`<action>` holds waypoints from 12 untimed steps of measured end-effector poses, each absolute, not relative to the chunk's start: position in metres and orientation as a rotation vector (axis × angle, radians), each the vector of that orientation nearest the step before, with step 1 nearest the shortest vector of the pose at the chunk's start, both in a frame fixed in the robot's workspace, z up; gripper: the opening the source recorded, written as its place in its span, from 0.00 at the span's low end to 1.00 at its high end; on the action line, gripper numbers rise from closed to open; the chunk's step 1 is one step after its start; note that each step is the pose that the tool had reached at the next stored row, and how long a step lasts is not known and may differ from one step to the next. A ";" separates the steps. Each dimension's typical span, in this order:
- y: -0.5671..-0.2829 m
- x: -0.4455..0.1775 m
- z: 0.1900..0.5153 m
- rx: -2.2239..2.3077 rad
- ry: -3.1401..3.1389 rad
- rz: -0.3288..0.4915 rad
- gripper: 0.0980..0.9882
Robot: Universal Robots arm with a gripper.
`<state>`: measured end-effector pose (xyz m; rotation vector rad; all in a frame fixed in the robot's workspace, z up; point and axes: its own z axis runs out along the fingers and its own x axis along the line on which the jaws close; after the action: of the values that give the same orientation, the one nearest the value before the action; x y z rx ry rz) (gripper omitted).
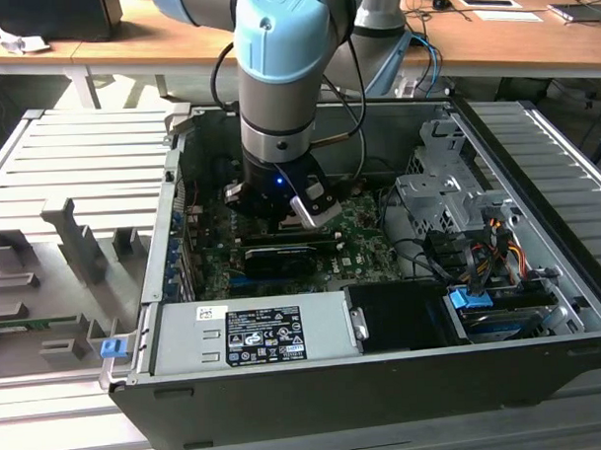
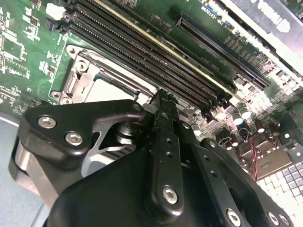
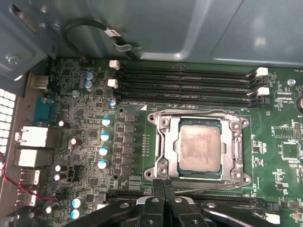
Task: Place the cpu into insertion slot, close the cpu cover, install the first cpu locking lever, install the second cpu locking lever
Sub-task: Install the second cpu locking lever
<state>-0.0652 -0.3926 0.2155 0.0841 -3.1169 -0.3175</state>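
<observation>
I find the cpu (image 3: 200,147) seated in the insertion slot (image 3: 163,151), just beyond the gripper (image 3: 163,185) tips. The cpu cover (image 3: 235,146) lies down around it, so by my judgement placing and closing are done. A thin lever wire (image 3: 208,191) runs along the socket edge nearest the fingers (image 3: 169,189), which are pressed together and holding nothing that I can see; whether either lever is latched I cannot tell. Outward lie the green motherboard (image 3: 85,156), memory slots (image 3: 189,87), and the open computer case (image 1: 317,402) on a grey slatted table (image 1: 81,154).
</observation>
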 end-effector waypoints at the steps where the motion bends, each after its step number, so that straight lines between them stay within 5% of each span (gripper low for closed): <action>1: -0.394 -0.065 0.215 0.084 -3.116 -0.323 0.01; 12: -0.398 -0.068 0.207 0.084 -3.110 -0.390 0.01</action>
<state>-0.0675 -0.3978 0.2070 0.0842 -3.1099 -0.3898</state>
